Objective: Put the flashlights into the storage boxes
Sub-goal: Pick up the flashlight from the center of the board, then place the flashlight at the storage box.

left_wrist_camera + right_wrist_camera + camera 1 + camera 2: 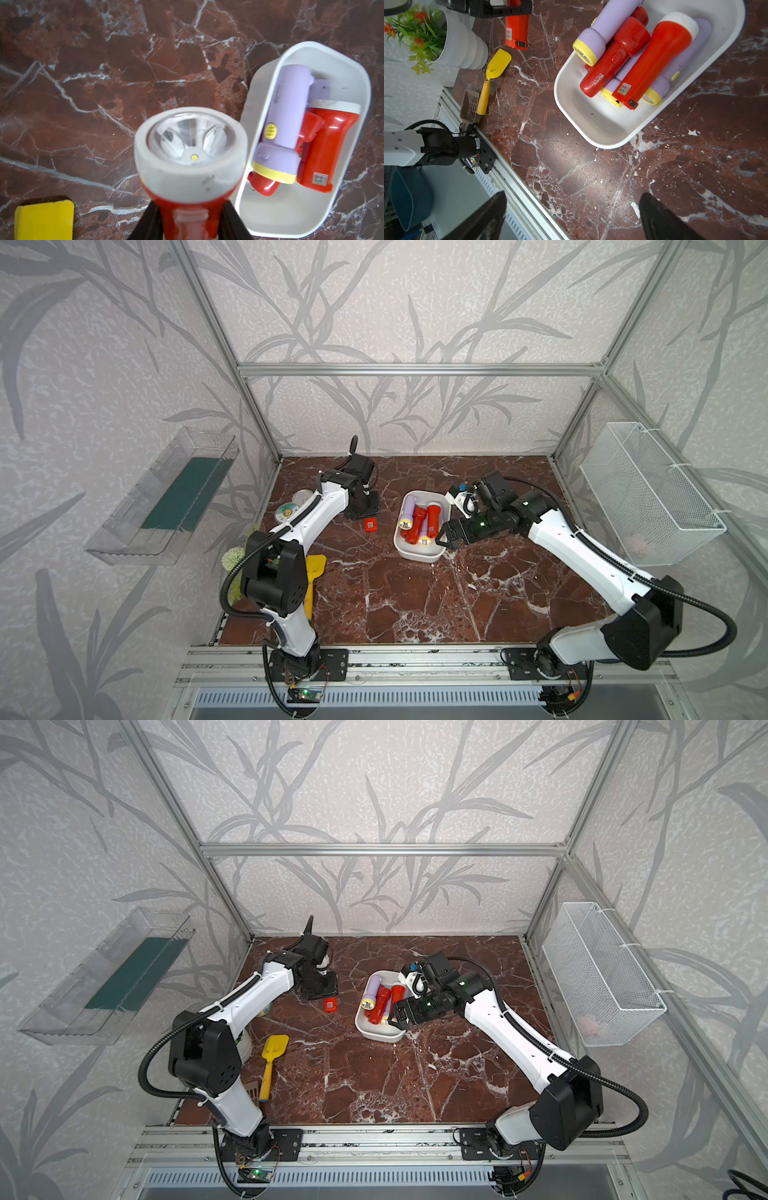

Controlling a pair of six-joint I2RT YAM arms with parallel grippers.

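The left gripper (188, 222) is clamped partway closed on the body of a red flashlight (190, 145), one finger on each side. The flashlight's white head points up toward the wrist camera over the marble tabletop (83, 83). Just beside that head, toward the right arm, sits the white tub (342, 70), holding a pile of lavender and red flashlights (656, 56). The right gripper (573, 194) is spread wide and empty, with the tub just ahead of its fingertips and apart from them.
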